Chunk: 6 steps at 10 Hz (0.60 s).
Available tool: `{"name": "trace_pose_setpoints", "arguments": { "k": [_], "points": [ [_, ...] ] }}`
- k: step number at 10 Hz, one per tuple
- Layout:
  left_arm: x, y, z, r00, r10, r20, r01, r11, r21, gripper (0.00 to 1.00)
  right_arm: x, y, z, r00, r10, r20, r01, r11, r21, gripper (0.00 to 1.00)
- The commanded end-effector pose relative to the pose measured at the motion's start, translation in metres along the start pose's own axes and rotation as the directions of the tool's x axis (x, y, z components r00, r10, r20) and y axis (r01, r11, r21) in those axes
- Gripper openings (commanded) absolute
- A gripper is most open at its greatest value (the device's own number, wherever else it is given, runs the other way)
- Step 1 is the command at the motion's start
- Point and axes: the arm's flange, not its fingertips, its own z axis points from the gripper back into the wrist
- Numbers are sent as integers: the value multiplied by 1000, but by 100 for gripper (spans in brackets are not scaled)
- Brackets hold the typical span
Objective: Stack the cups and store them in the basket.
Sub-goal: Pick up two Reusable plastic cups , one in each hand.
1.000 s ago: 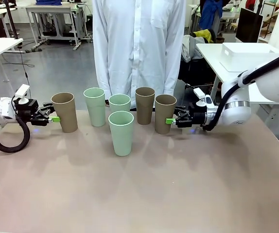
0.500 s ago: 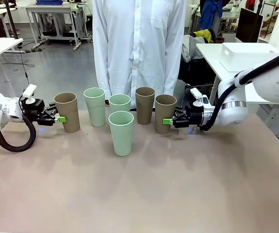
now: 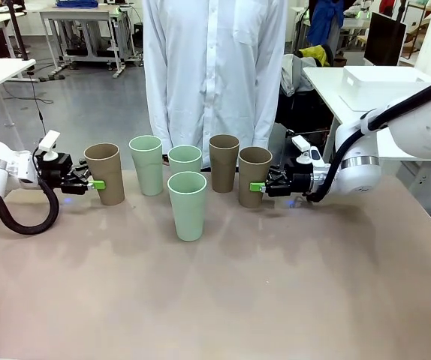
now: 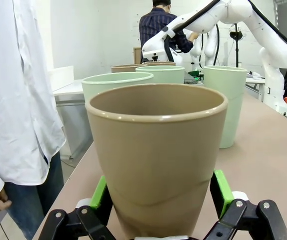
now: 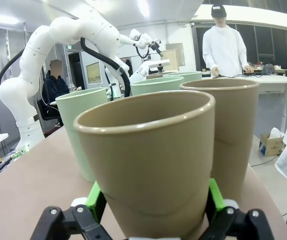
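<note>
my left gripper [image 3: 95,184] spread wide around leftmost brown cup [image 3: 104,174], pads beside its lower wall, four more cups [image 3: 188,206] standing between, my right gripper [image 3: 259,187] straddling rightmost brown cup [image 3: 254,176], can't tell if clenched, white basket [image 3: 384,84] on side table [image 3: 324,79] far right

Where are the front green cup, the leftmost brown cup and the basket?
front green cup [image 3: 188,210], front view, middle of its wall.
leftmost brown cup [image 3: 106,174], front view, its wall.
basket [image 3: 372,98], front view, its near wall.
</note>
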Motion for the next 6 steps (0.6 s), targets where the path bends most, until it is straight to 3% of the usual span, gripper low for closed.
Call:
{"name": "trace_pose_setpoints", "arguments": {
  "k": [1, 6],
  "points": [
    [2, 3, -11, 1000, 17, 19, -17, 1000, 15, 100, 6, 2, -5, 999, -31, 29, 31, 1000, -4, 100],
    [0, 5, -20, 999, 46, 22, -46, 999, 25, 100, 3, 1, -5, 998, -56, 33, 55, 998, 6, 100]
  ]
}}
